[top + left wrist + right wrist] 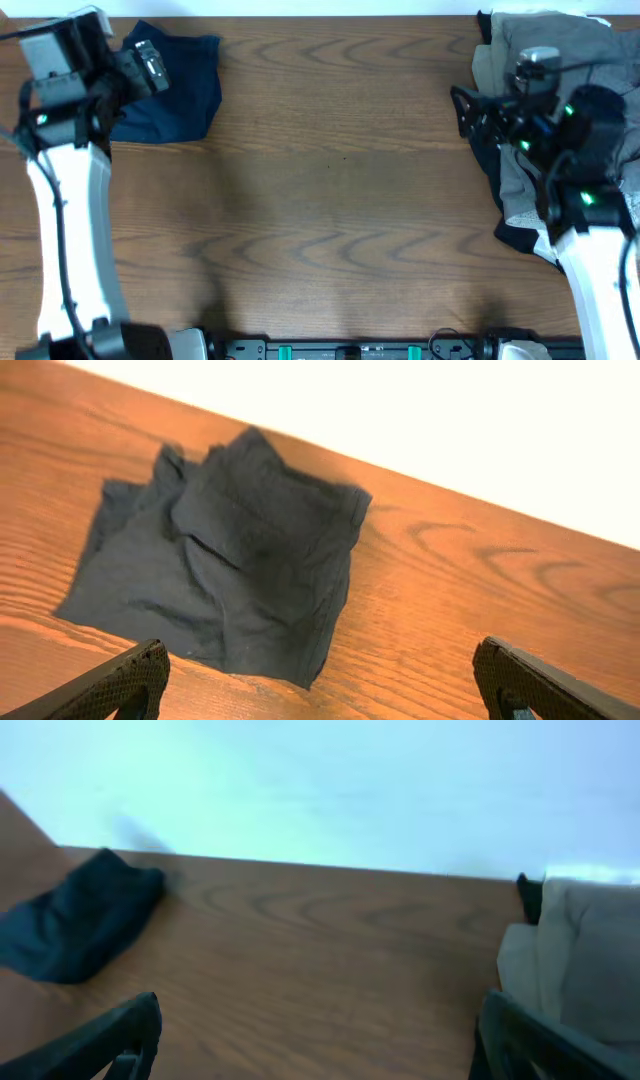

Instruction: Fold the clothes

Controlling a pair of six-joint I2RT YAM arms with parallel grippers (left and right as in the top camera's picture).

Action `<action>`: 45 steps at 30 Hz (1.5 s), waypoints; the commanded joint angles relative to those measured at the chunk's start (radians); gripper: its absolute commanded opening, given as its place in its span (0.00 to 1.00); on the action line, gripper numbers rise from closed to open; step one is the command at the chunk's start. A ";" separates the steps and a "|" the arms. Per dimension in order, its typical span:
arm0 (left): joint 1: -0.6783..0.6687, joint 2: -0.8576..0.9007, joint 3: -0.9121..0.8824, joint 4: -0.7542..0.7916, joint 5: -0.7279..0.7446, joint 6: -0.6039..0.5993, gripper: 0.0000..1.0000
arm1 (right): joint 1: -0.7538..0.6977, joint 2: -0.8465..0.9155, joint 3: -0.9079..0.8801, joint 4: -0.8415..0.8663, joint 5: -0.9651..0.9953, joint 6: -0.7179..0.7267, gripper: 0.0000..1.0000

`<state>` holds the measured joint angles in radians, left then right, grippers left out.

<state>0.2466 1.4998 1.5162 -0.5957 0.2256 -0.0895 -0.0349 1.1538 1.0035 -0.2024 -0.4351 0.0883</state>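
The dark navy shorts (178, 95) lie folded in a compact bundle at the table's far left corner, and show again as the shorts (230, 550) and the shorts (80, 915). My left gripper (148, 68) hovers at their left edge; in its wrist view the left gripper (320, 700) is open, its fingertips (120, 685) wide apart over bare wood just short of the cloth. The other clothes (560, 90), grey, beige and black, are heaped at the far right. My right gripper (465, 112) stands open at the heap's left edge, and the right gripper (320, 1050) holds nothing.
The brown wooden table (340, 200) stretches between the shorts and the heap. Its far edge (480, 495) runs close behind the shorts. The heap of clothes (590, 950) fills the right side beside the right finger (530, 1040). Both arm bases stand at the near edge.
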 commanded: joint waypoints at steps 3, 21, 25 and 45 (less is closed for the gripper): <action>0.003 -0.062 0.008 -0.006 -0.001 0.000 0.98 | 0.016 -0.113 0.019 -0.065 -0.051 -0.015 0.99; 0.003 -0.062 0.008 -0.006 -0.001 0.000 0.98 | 0.016 -0.135 0.018 -0.242 -0.051 -0.015 0.99; 0.003 -0.062 0.008 -0.006 -0.001 0.000 0.98 | 0.029 -0.138 0.013 -0.247 0.019 -0.014 0.99; 0.003 -0.062 0.008 -0.007 -0.002 0.000 0.98 | 0.128 -0.772 -0.750 0.208 0.614 0.306 0.99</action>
<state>0.2466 1.4372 1.5162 -0.6022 0.2256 -0.0895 0.0956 0.4355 0.3161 -0.0078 0.1223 0.3595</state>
